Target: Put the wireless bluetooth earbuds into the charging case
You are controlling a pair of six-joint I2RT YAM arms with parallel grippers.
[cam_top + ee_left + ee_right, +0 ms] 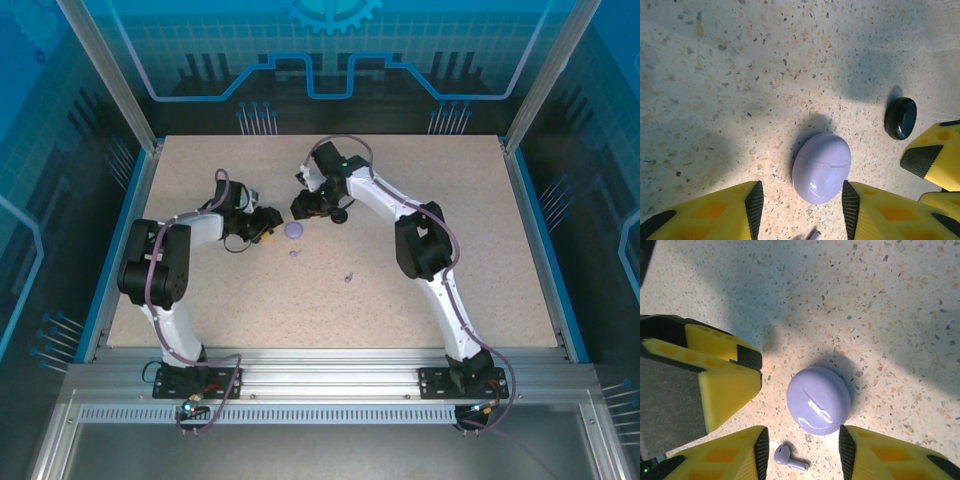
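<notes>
This looks like a robot lab. A left arm (160, 270) and a right arm (430, 250) are bolted to a metal rail (320, 375) at the edge of a speckled table (300, 310). Silver posts (105, 75) hold clear walls. The blue back wall (330, 60) has gear and wire-line drawings.

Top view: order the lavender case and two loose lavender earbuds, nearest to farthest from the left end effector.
1. Lavender case, right beside the left end effector.
2. Nearer earbud, just below the case.
3. Farther earbud, lower right.
</notes>
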